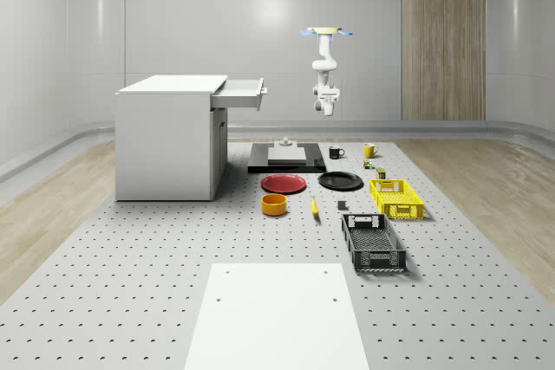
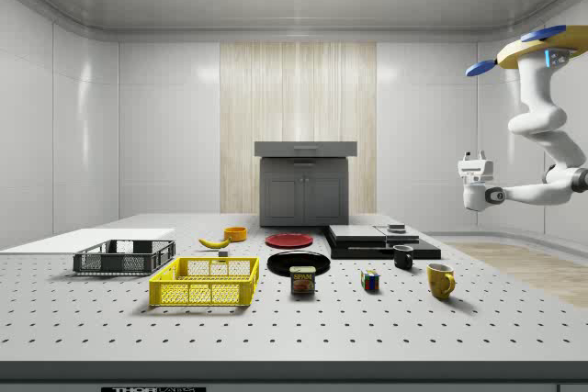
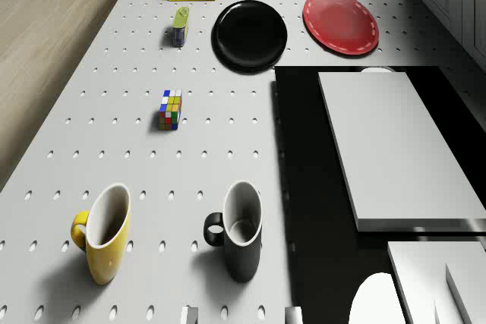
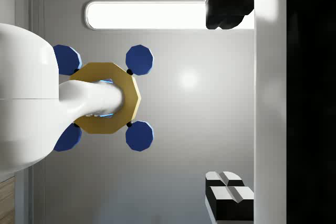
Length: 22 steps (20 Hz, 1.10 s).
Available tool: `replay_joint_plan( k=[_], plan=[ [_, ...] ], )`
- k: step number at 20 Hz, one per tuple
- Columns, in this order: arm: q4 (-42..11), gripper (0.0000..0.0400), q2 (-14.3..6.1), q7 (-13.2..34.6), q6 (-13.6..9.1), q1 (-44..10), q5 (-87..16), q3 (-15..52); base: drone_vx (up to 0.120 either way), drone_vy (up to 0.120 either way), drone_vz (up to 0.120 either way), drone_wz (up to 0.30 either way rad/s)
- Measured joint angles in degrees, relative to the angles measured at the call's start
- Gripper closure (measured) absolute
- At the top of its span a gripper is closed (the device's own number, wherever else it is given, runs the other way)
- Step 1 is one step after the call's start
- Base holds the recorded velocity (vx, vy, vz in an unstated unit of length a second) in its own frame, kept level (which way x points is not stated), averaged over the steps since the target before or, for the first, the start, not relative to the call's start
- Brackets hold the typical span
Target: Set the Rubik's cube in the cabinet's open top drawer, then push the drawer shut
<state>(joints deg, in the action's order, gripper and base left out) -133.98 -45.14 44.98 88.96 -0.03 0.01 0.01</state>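
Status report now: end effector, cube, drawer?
Drone hovering high, end effector empty. Rubik's cube on table near mugs. Top drawer open.

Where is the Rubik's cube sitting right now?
The Rubik's cube rests on the perforated table, in the side view between the Spam can on its left and the yellow mug on its right, with the black mug just behind.

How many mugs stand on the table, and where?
2. The yellow mug and the black mug stand side by side, apart, near the black platform, with the Rubik's cube a little beyond them.
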Motion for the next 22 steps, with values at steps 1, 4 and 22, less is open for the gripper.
replay_joint_plan(
  k=[1, 4, 22],
  plan=[
    [1.2, 0.0, 0.0, 0.0, -1.1, 0.0, 0.0, 0.0, 0.12, 0.12, 0.0, 0.0],
    [4.8, 0.0, 0.7, -0.1, -3.9, -0.1, 0.0, 0.1, 0.12, 0.12, 0.0, 0.0],
    [16.8, 0.0, 4.9, -0.2, -10.9, -0.4, 0.1, 0.2, 0.12, 0.12, 0.0, 0.0]
  ],
)
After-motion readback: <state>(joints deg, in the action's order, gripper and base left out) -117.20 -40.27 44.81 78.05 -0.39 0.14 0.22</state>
